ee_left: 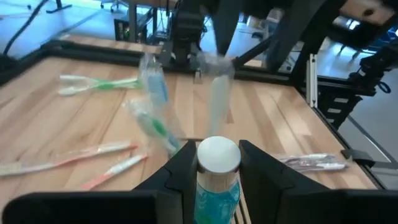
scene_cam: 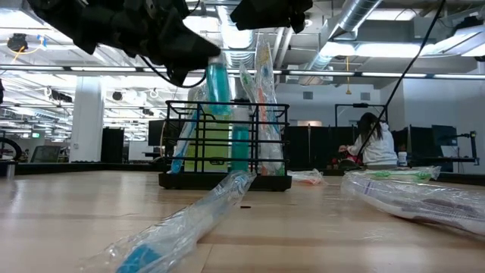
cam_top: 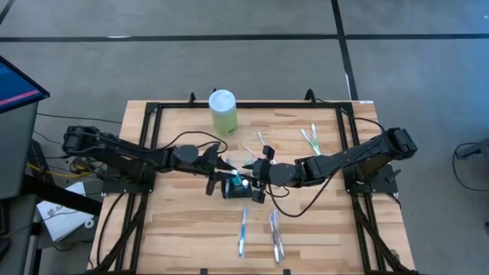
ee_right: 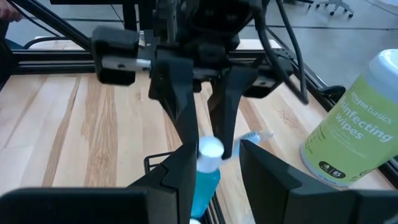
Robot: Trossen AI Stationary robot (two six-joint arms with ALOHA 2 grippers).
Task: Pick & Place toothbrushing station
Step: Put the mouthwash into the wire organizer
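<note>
The toothbrushing station, a black wire-mesh caddy (cam_top: 246,194) (scene_cam: 227,180), stands mid-table with wrapped toothbrushes (scene_cam: 261,91) upright in it. My left gripper (cam_top: 227,173) (ee_left: 217,152) reaches in from the table's left and is shut on a teal tube with a white cap (ee_left: 217,186) (scene_cam: 216,87) over the caddy. My right gripper (cam_top: 255,173) (ee_right: 217,152) hangs over the caddy from the right. Its fingers are apart, above and to the right of the tube. My left gripper pinches the tube's upper end (ee_left: 211,177), at and just under the white cap (ee_left: 217,155), between its two fingers. The fingers (ee_right: 186,118) slant down from the table's left. The tube stands upright, cap up, its lower end (scene_cam: 217,110) at about the caddy's top rim.
A pale green wipes canister (cam_top: 222,111) (ee_right: 354,124) stands behind the caddy. Loose wrapped toothbrushes lie near the front (cam_top: 244,229) (cam_top: 275,237) (scene_cam: 189,220) and at the back right (cam_top: 309,139) (cam_top: 256,145). A black frame (cam_top: 153,107) edges the table.
</note>
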